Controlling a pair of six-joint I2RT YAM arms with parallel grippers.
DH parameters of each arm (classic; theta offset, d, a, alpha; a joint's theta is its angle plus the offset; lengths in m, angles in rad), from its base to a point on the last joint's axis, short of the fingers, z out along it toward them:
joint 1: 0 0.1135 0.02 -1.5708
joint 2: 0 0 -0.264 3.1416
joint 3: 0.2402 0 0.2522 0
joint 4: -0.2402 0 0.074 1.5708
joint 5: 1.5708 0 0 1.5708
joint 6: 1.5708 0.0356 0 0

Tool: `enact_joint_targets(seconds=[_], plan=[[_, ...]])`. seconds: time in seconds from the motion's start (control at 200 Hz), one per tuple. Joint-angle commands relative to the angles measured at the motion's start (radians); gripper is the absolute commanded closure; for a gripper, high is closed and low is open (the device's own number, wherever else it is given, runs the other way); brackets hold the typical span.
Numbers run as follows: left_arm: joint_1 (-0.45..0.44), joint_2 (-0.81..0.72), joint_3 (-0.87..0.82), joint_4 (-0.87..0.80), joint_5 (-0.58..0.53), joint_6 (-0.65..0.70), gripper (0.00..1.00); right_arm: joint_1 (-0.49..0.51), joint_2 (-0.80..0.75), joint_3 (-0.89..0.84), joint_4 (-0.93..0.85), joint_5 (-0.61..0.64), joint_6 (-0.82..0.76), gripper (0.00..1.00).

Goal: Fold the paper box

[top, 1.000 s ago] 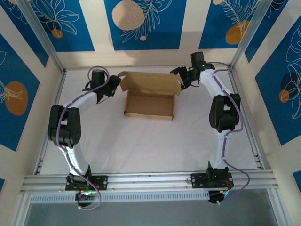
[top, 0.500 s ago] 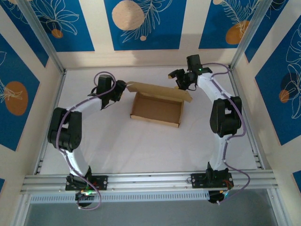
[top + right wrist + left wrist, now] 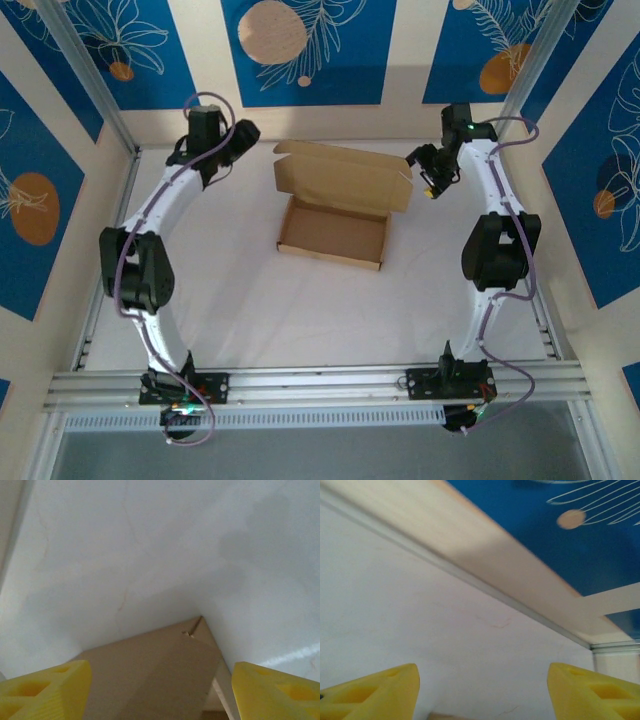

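Brown cardboard, the paper box (image 3: 335,225) sits toward the back of the white worktop (image 3: 300,310), tray formed, lid upright. The left arm (image 3: 160,200) and right arm (image 3: 492,185) have just pulled back from its far corners, left jaws and right jaws spread and empty, so the lid likely still needs closing.

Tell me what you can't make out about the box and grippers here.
1. Tabs and slits of the paper box: top view, too small.
2. Most of the box: right wrist view, cut off by the bottom edge; one flap corner shows.
3. Brown sliver: left wrist view, cut by the bottom edge; unidentifiable.
4. Whether the right gripper touches the flap: top view, too small.
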Motion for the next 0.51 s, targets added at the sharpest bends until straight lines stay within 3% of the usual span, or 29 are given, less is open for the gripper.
enact_joint_targets(seconds=[0.0, 0.325, 0.5], plan=[[0.006, 0.112, 0.078, -0.119, 0.101, 0.004, 0.32, -0.022, 0.002, -0.021, -0.063, -0.128, -0.003, 0.25], [-0.031, 0.159, 0.038, -0.035, 0.199, -0.087, 0.35, -0.048, -0.014, -0.108, 0.035, -0.371, 0.151, 0.30], [-0.039, 0.146, -0.045, 0.043, 0.224, -0.138, 0.36, -0.007, -0.027, -0.144, 0.075, -0.394, 0.186, 0.33]])
